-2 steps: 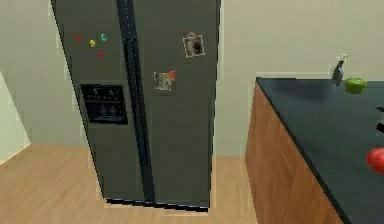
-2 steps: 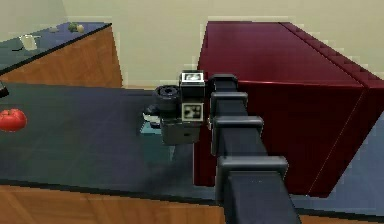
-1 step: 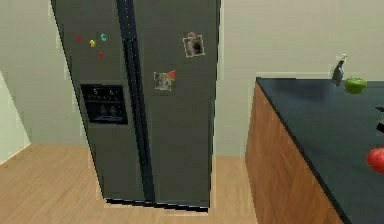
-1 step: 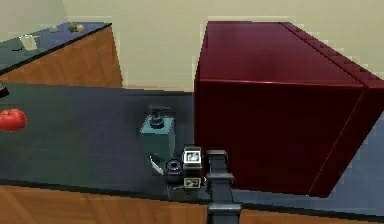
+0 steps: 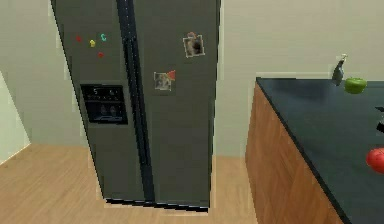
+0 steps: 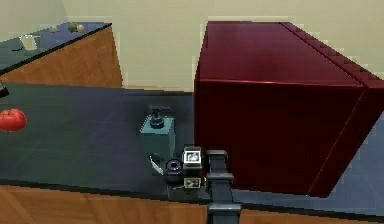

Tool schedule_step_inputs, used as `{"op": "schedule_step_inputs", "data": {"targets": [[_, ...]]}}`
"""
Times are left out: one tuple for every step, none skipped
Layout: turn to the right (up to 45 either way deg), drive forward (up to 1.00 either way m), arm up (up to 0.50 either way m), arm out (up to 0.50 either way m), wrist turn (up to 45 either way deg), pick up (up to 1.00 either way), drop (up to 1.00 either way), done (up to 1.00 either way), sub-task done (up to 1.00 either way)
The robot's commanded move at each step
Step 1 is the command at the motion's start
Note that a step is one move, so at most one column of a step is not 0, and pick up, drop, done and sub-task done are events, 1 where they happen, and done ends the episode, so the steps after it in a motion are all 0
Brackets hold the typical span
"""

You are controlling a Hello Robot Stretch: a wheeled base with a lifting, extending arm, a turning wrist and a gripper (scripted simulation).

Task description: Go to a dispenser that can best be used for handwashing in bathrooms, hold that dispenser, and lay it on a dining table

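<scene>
One teal pump dispenser (image 6: 157, 128) stands upright on the dark counter (image 6: 90, 140), just left of the big dark red box (image 6: 280, 100) in the arm side view. Nearer than the dispenser, by the box's lower left corner, the gripper (image 6: 160, 161) sits at the end of the arm (image 6: 219, 192). I cannot tell whether its fingers are spread or pressed together. Nor can I tell whether it holds anything, since the dispenser rests on the counter right behind it. Well to the left of the box, a round red fruit (image 6: 10, 119) lies at the picture's edge. Ahead of the robot stands a grey fridge (image 5: 150, 100), with a green apple (image 5: 354, 86) on the counter beside it.

As I judge it, the drive to the dispenser is done and the arm is reached out to it. The dispenser has not yet been lifted off the counter. Taking hold, carrying it off and laying it on a dining table all remain to be done.
</scene>
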Motion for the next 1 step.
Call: {"op": "schedule_step_inputs", "data": {"targets": [[0.0,0.0,0.1,0.0,0.0,0.0,0.0,0.0,0.0]]}}
